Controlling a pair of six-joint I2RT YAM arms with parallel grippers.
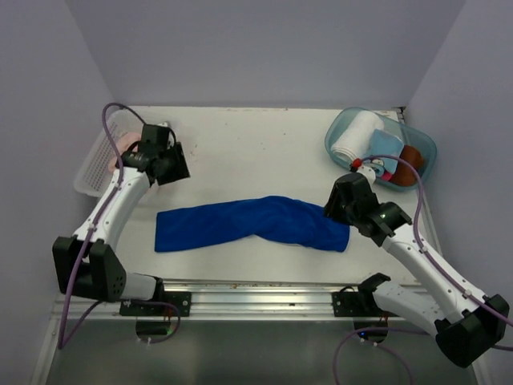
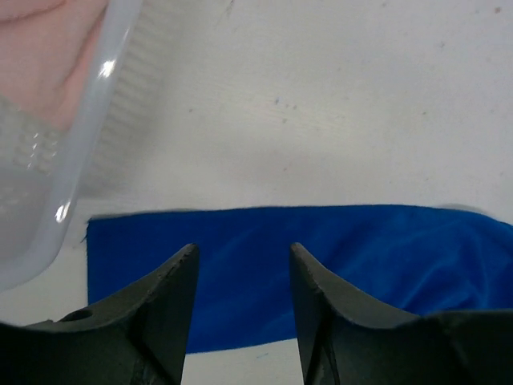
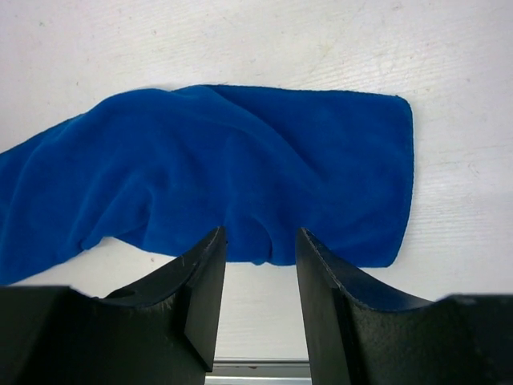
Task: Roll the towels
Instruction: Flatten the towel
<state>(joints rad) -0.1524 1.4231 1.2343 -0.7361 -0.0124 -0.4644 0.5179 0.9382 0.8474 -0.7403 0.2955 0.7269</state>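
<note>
1. The left arm reaches forward along the left side of the table. Its wrist is bent so that the left gripper hangs just beside the white basket, behind the left end of the blue towel.
2. The left gripper's fingers stand moderately apart and grip nothing. In the wrist view the towel's left edge lies on the table beyond them, clear of both tips.
3. The right arm angles in from the near right corner with its forearm sloping toward the centre. This puts the right gripper over the towel's right end.
4. Its jaws are parted by a modest gap and hold nothing. The wrist view looks between them onto the cloth's squared right edge, and the tips are well clear of the fabric.
5. The towel lies unrolled as a long strip across the near middle of the table. It is rumpled toward the right half and spans the space between the two grippers.
6. A pale blue bin at the far right holds a rolled white towel among other cloths. A pink cloth sits in the basket.
</note>
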